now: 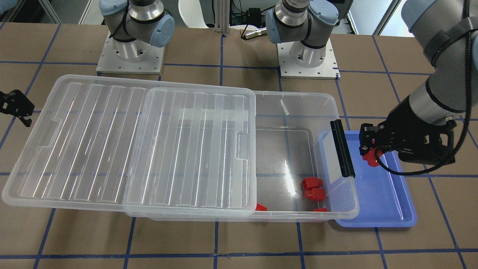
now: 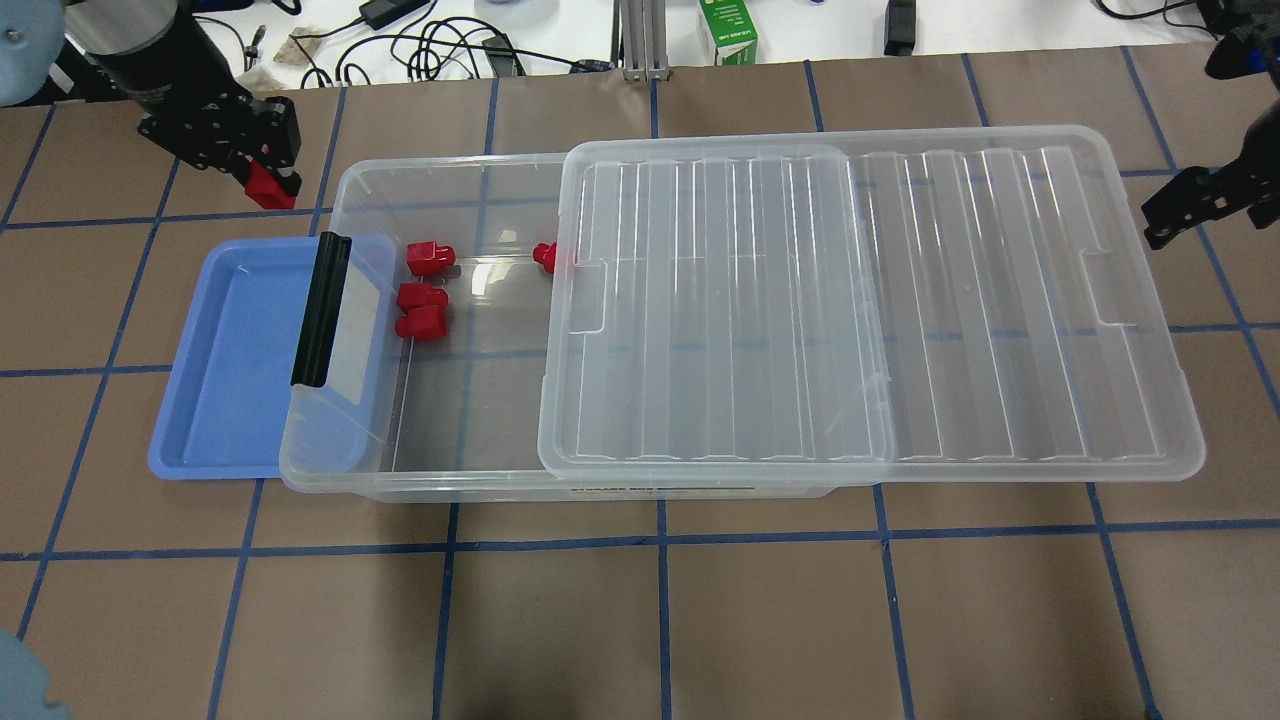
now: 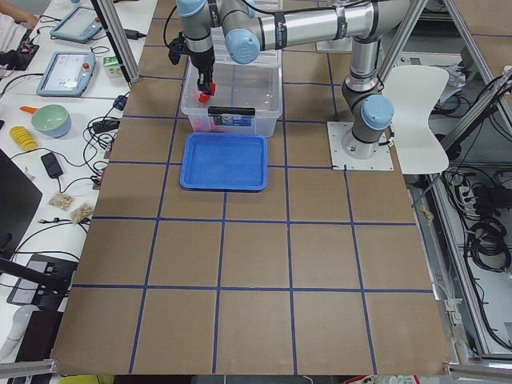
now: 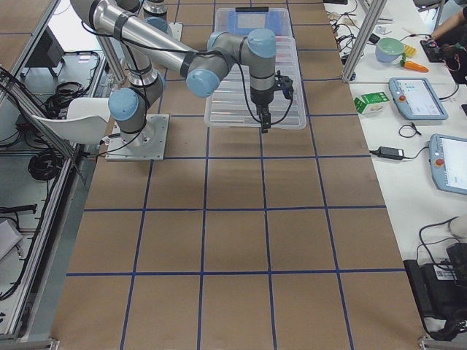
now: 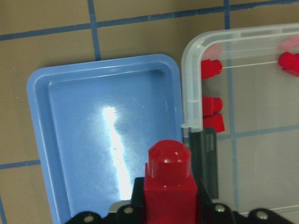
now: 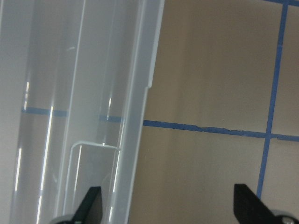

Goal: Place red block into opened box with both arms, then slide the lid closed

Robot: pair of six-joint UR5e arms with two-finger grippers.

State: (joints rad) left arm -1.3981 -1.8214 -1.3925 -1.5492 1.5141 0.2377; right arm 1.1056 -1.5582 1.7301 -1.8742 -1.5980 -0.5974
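A table surfaced in brown board (image 2: 700,620), gridded with blue tape, carries a large clear plastic storage box (image 2: 450,487). A shallow blue plastic tray (image 2: 230,350) lies just beside the box's latch end.

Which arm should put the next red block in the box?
Left. The left gripper holds a red block near the uncovered end of the box; the right gripper is open and empty, at the far end of the lid.

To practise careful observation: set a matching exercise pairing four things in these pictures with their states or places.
1 lid
2 blue tray
3 left gripper
4 right gripper

A open, off the lid's far end
B covering only part of the box
C shut on a red block
D lying by the box's latch end

Pairs: 1-B, 2-D, 3-C, 4-A
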